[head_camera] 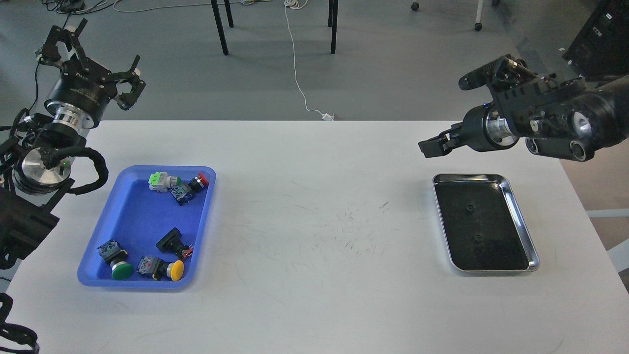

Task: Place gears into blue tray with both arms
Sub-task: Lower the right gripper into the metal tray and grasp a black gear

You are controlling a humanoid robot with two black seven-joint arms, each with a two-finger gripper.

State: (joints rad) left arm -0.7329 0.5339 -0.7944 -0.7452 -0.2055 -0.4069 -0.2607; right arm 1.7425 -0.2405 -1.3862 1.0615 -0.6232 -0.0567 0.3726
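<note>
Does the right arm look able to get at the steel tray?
Probably yes. The right gripper hangs just above the steel tray's far left corner, and nothing covers its dark bottom.

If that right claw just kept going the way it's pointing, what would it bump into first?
The right gripper points left and slightly down over the white table. Nothing stands in that line; probably it meets bare tabletop, though depth is uncertain.

No readable text, labels or numbers anywhere; faint marking on left end effector [93, 51] illegible.
</note>
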